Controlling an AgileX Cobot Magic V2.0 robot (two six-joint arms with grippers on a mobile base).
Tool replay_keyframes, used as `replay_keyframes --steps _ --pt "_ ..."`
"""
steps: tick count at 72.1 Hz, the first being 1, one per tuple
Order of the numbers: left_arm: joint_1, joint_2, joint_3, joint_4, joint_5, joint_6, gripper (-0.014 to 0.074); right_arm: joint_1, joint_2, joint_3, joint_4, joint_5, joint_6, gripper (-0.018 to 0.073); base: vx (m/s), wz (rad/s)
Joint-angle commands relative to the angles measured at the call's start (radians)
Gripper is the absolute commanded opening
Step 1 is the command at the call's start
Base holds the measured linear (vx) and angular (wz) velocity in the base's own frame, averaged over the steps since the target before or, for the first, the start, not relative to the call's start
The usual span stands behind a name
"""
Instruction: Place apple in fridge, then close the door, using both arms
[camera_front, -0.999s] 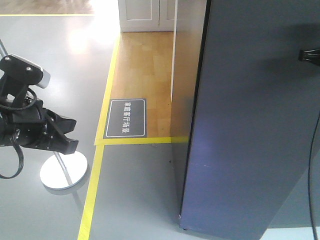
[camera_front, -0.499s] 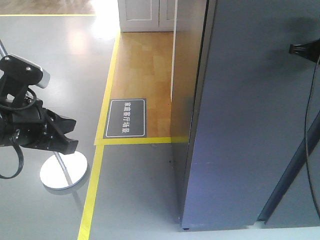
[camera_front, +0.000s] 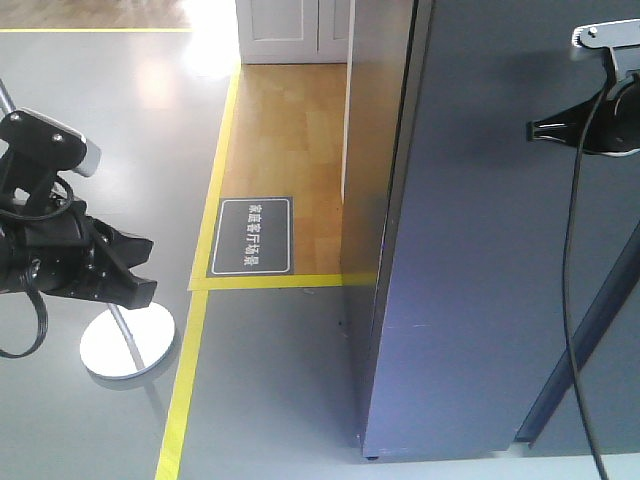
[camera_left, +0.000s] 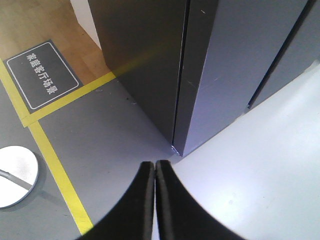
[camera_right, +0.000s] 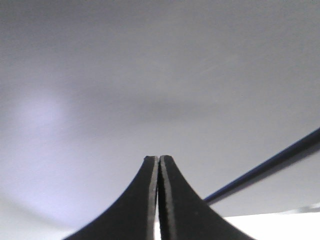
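Observation:
The fridge (camera_front: 375, 150) is a tall dark grey cabinet at the right. Its door (camera_front: 480, 250) faces me with its dark outside and lies flat against the cabinet, with only a thin seam at the edge; the left wrist view shows the door (camera_left: 225, 65) and that seam too. No white inside shows. The apple is not in view. My right gripper (camera_front: 532, 130) is shut and empty, its tip pointing at the door's upper face, and the right wrist view (camera_right: 158, 159) shows it close to the panel (camera_right: 150, 75). My left gripper (camera_front: 145, 272) is shut and empty, low at the left over the floor (camera_left: 154, 164).
Yellow tape lines (camera_front: 185, 380) and a dark floor sign (camera_front: 252, 236) mark the grey floor. A round white stand base (camera_front: 127, 340) with a thin pole sits under my left arm. Wood flooring (camera_front: 290, 130) and white doors (camera_front: 295, 30) lie behind.
My right gripper has come further into view, moving left and slightly down along the door face. The door panel shifted a little closer to the cabinet. The left arm has not moved.

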Motion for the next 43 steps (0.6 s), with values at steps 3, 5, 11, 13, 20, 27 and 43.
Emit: replay_keyframes --steps 3,5,11,13,20,27,43 --pt "0.001 -0.024 -0.026 -0.025 -0.049 0.001 -0.0006 0.001 -0.143 0.067 0.183 -0.068 -0.135 -0.0003 0.0 0.0" --pt "0.001 -0.024 -0.026 -0.025 -0.049 0.001 -0.0006 0.001 -0.17 0.093 0.21 -0.084 -0.156 -0.0003 0.0 0.0" --pt "0.001 -0.024 -0.026 -0.025 -0.049 0.001 -0.0006 0.001 -0.252 0.203 0.28 -0.127 -0.226 -0.0003 0.0 0.0" --pt "0.001 -0.024 -0.026 -0.025 -0.049 0.001 -0.0006 0.001 -0.283 0.23 0.29 -0.138 -0.24 -0.0003 0.0 0.0" --pt "0.001 -0.024 -0.026 -0.025 -0.049 0.001 -0.0006 0.001 -0.382 0.344 0.303 -0.142 -0.25 -0.0003 0.0 0.0" --pt "0.001 -0.024 -0.026 -0.025 -0.049 0.001 -0.0006 0.001 -0.485 0.443 0.303 -0.141 -0.25 -0.0003 0.0 0.0" --pt "0.001 -0.024 -0.026 -0.025 -0.049 0.001 -0.0006 0.001 -0.699 0.679 0.303 -0.118 -0.25 -0.0003 0.0 0.0"
